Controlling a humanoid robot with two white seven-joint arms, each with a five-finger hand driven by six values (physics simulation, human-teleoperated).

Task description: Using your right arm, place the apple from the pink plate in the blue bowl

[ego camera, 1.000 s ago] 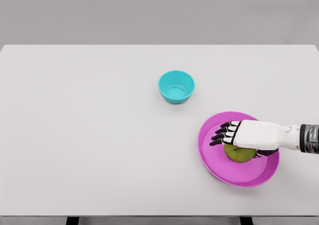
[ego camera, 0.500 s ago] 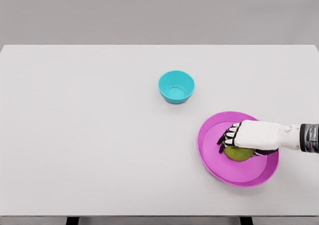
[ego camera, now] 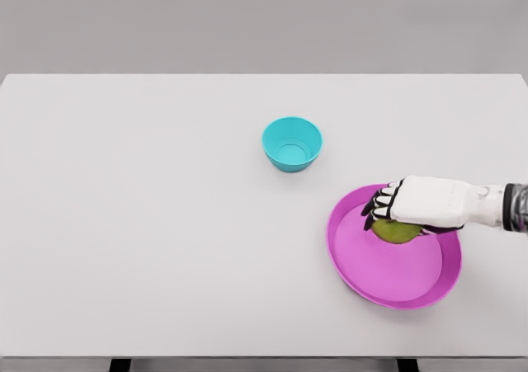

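Reaching in from the right edge, right hand (ego camera: 412,204) over the plate's (ego camera: 363,261) upper part, fingers (ego camera: 381,204) curled down around the apple (ego camera: 394,231), grasping it from above. Apple mostly hidden under the palm, over the plate's far side. Bowl (ego camera: 292,143) up-left, well apart, on the table (ego camera: 148,223).

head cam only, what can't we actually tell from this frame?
- Apple: the right hand covers its top; only the lower part shows.
- Whether the apple touches the pink plate or is already lifted: top-down head view doesn't settle it.
- Thumb and palm contact: hidden under the hand.
- Right forearm: cut off by the right edge.
- Left arm: out of view.
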